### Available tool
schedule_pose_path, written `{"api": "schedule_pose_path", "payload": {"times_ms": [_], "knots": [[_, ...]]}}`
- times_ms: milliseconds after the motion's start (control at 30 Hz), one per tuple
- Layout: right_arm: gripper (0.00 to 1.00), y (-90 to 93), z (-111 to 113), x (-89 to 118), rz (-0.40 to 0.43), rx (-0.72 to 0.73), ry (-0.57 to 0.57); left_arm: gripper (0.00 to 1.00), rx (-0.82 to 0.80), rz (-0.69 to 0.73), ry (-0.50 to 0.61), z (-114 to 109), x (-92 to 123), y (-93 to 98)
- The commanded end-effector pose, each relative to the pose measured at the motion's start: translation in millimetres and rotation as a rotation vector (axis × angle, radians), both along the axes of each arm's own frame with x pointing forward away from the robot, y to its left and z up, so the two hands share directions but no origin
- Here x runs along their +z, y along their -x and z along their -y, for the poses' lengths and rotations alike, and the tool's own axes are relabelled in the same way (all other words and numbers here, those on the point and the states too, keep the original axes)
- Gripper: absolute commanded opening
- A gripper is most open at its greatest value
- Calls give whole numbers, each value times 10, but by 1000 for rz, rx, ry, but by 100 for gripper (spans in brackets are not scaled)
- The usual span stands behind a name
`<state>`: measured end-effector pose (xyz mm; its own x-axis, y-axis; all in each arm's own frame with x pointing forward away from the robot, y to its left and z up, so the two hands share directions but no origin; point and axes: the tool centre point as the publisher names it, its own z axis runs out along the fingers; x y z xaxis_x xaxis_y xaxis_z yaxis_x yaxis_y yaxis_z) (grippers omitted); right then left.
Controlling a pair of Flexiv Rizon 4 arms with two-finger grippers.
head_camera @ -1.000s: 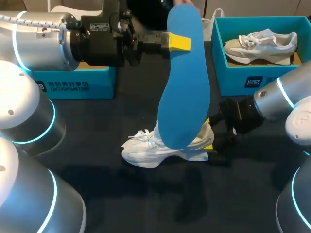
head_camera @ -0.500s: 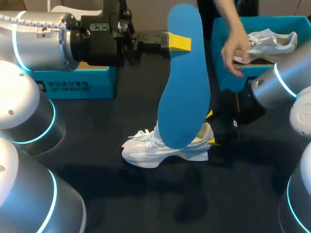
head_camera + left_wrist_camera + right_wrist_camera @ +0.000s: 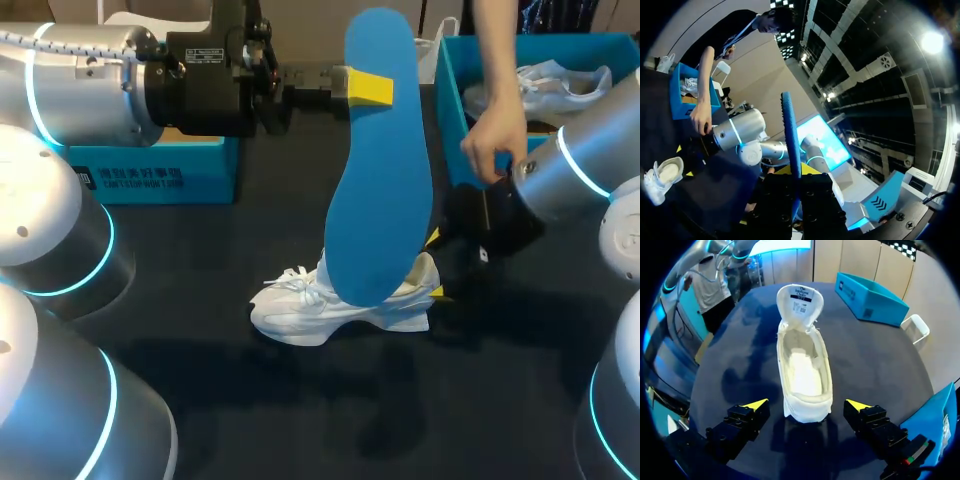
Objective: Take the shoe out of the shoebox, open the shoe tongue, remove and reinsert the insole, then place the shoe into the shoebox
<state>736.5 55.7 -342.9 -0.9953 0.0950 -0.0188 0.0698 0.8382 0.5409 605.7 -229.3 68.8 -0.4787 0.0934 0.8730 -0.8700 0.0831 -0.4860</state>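
Head view: left arm comes in from the left, left fingers point(image 3: 368, 87) pinching the blue insole point(image 3: 380, 170) near its upper end. The insole hangs upright above the bench point(image 3: 200, 390), with its lower end in front of the white shoe point(image 3: 335, 310). The shoe sits on its sole mid-bench, toe toward the left arm. Right fingers point(image 3: 807, 406) are low at the shoe's heel, spread wide, one yellow tip on each side and neither touching it. Right wrist view: shoe tongue point(image 3: 800, 300) stands upright at the far end and the shoe's opening is wide open.

Left shoebox point(image 3: 160, 175), teal, is behind the left arm. Right shoebox point(image 3: 450, 130), teal, is at the far right and holds a second shoe point(image 3: 560, 85). A person's hand point(image 3: 492, 148) reaches down by that box's near corner, next to the right arm's wrist point(image 3: 555, 180). It looks to be touching the arm, hard to confirm. Left wrist view shows the insole edge-on between the black finger bodies.
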Motion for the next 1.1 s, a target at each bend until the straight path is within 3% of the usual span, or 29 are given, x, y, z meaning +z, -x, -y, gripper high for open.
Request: {"api": "schedule_pose_path", "payload": {"times_ms": [33,367,733,1100], "knots": [[100,2,-10,1,1,-2,3,0,-1,0,-2,20,3,-8],[100,-9,-19,29,5,0,7,0,-1,0,-2,20,3,-8],[100,-154,0,130,-2,4,97,0,-1,0,-2,20,3,-8],[100,-150,-53,254,17,16,193,0,-1,0,-2,20,3,-8]]}}
